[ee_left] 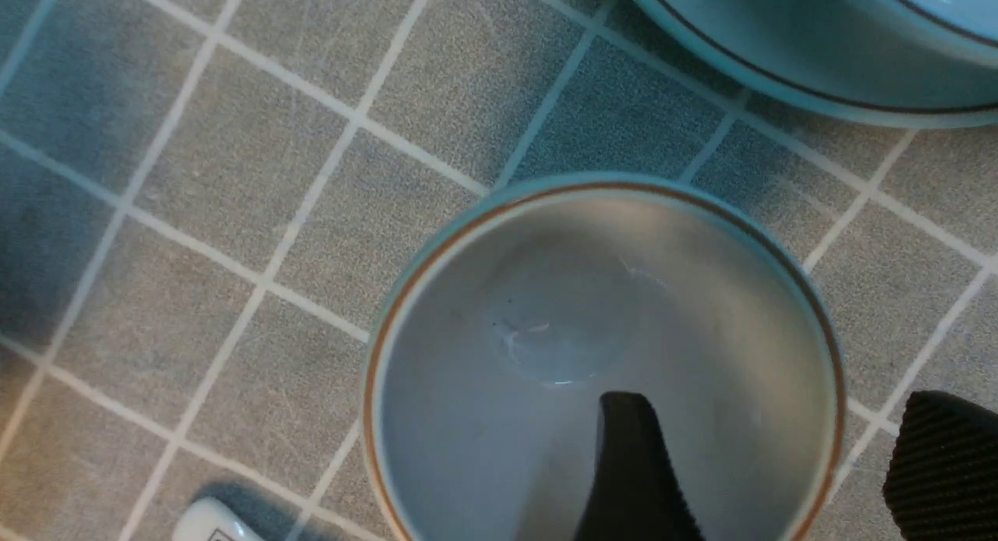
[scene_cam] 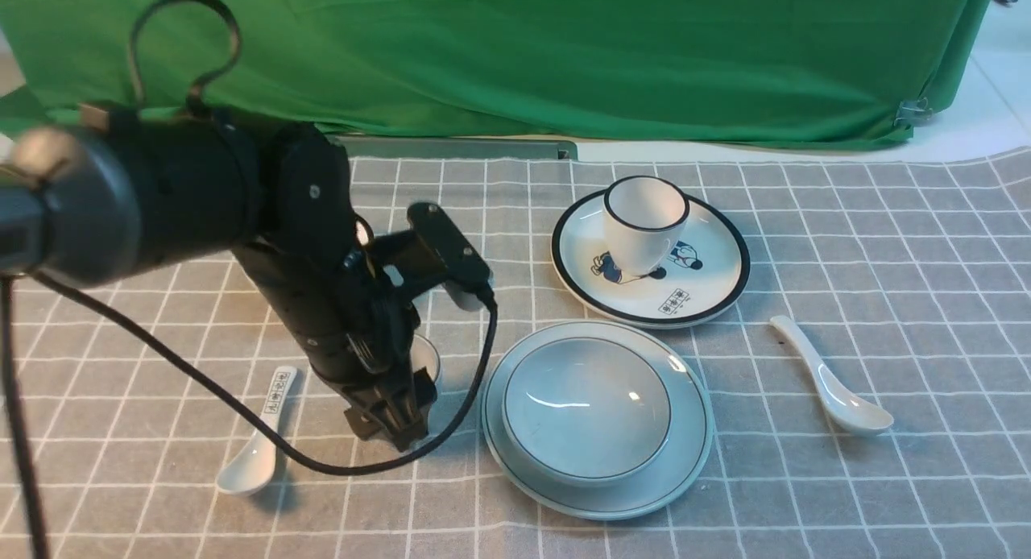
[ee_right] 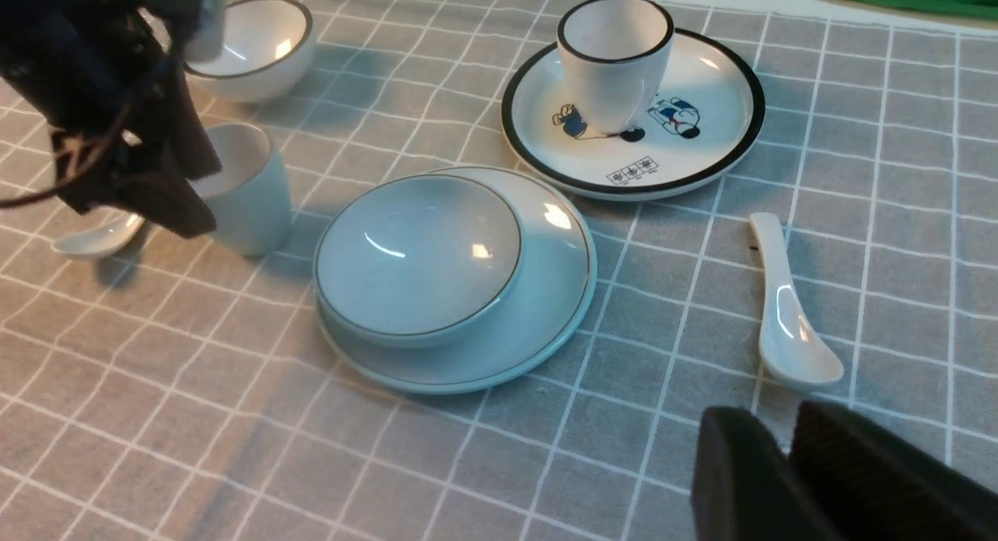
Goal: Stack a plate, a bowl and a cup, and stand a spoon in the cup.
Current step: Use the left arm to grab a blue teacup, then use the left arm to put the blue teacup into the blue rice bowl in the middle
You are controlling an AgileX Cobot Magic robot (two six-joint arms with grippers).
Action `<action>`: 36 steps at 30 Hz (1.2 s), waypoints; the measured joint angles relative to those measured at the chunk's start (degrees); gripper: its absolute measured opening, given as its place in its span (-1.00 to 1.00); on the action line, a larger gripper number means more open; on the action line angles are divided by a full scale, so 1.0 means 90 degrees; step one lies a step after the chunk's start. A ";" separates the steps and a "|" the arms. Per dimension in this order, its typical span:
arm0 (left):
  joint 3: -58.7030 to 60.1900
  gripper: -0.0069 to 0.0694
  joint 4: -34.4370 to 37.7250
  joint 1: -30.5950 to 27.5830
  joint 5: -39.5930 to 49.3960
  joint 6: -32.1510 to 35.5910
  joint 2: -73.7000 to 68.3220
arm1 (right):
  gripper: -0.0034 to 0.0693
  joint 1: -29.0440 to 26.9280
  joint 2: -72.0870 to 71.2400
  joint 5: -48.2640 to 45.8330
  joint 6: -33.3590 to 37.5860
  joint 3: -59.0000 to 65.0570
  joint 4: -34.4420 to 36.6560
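Observation:
The pale plate [scene_cam: 685, 454] lies in the middle front of the table with the pale bowl [scene_cam: 586, 406] standing in it. The pale cup [scene_cam: 428, 359] stands upright on the cloth left of the plate, mostly hidden by my left arm. My left gripper [scene_cam: 396, 428] is open and straddles the cup's wall: in the left wrist view one finger [ee_left: 631, 471] is inside the cup [ee_left: 546, 330], the other [ee_left: 943, 463] outside. The plain spoon [scene_cam: 834, 378] lies on the cloth right of the plate. My right gripper [ee_right: 787, 447] is partly open and empty, just short of the spoon [ee_right: 787, 315].
A black-rimmed plate [scene_cam: 709, 293] with cartoon figures carries a black-rimmed cup [scene_cam: 644, 221] behind the stack. A spoon with black characters [scene_cam: 259, 442] lies left of my left gripper. A black-rimmed bowl [ee_right: 249, 46] stands behind the left arm. Green cloth hangs at the back.

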State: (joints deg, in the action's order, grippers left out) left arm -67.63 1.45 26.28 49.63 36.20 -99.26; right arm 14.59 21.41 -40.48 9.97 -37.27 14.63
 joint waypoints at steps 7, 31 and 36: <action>-0.0016 -0.59 -0.0088 -0.0010 -0.0025 0.0008 -0.0396 | -0.51 0.0000 0.0000 0.0000 0.0002 0.0000 0.0000; -0.3437 -0.74 -0.0061 0.1809 0.1675 -0.0278 -0.2012 | -0.51 0.0000 0.0000 -0.0367 0.0002 0.0000 0.0000; -0.3497 -0.73 -0.0112 0.1797 0.1530 -0.0271 -0.2304 | -0.51 0.0000 0.0000 -0.0502 0.0002 0.0000 0.0000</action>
State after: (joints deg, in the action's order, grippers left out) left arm -99.10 0.45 42.45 63.40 33.75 -120.00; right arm 14.59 21.41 -44.99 9.99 -37.27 14.63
